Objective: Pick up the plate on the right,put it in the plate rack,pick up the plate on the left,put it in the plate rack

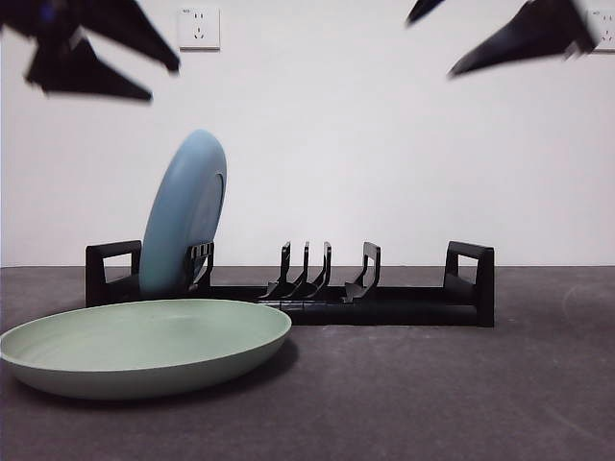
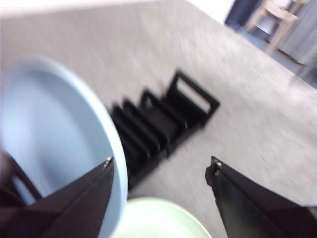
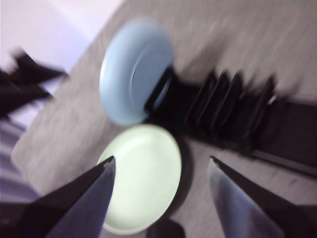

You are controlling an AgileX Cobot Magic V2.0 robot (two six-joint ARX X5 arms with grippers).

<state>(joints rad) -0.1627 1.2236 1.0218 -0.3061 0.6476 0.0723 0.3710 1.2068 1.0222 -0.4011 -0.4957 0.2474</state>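
A light blue plate [image 1: 183,216] stands on edge, leaning, in the left end of the black plate rack [image 1: 384,307]. On the table in front of the rack's left end, a pale green plate [image 1: 144,346] lies flat. My left gripper [image 1: 163,82] hangs open high at the top left, above both plates; its wrist view shows the blue plate [image 2: 49,129], the rack [image 2: 163,119] and the green plate [image 2: 158,220] below the left gripper [image 2: 159,161]. My right gripper [image 1: 430,48] is open, high at the top right, empty [image 3: 161,158].
The rack's middle and right slots [image 1: 317,269] hold nothing. A dark grey table [image 1: 432,384] runs to a white wall with a socket [image 1: 198,27]. A wooden chair [image 2: 275,15] stands beyond the table. The other arm [image 3: 25,84] shows in the right wrist view.
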